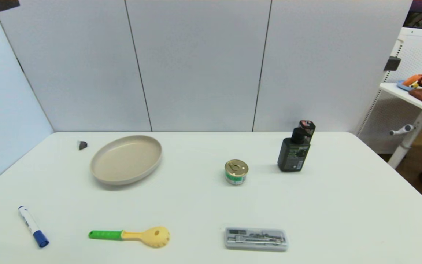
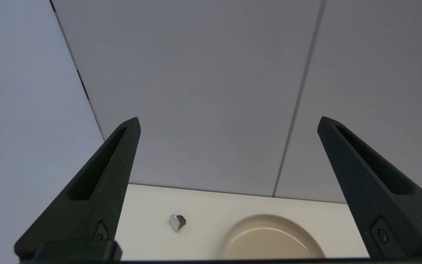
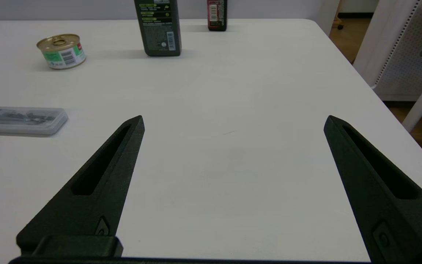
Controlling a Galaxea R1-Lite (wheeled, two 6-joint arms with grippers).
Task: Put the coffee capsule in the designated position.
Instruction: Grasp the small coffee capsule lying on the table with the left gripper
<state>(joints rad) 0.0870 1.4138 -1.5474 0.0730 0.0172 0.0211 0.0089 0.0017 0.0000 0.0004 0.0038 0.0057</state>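
The coffee capsule (image 1: 82, 145) is a tiny dark cone lying on its side at the far left of the white table, just left of the beige plate. It also shows in the left wrist view, the capsule (image 2: 177, 222) lying well ahead of the fingers. My left gripper (image 2: 228, 123) is open, raised off the table and empty. My right gripper (image 3: 233, 121) is open too, hovering over bare tabletop on the right side. Only a bit of my left arm shows in the head view. The designated position has no mark on the table.
A round beige plate (image 1: 126, 159) sits right of the capsule. A gold-lidded tin (image 1: 236, 171) and a dark pump bottle (image 1: 293, 154) stand mid-right. Along the front edge lie a blue marker (image 1: 33, 226), a green-handled yellow spoon (image 1: 132, 234) and a clear case (image 1: 256, 239).
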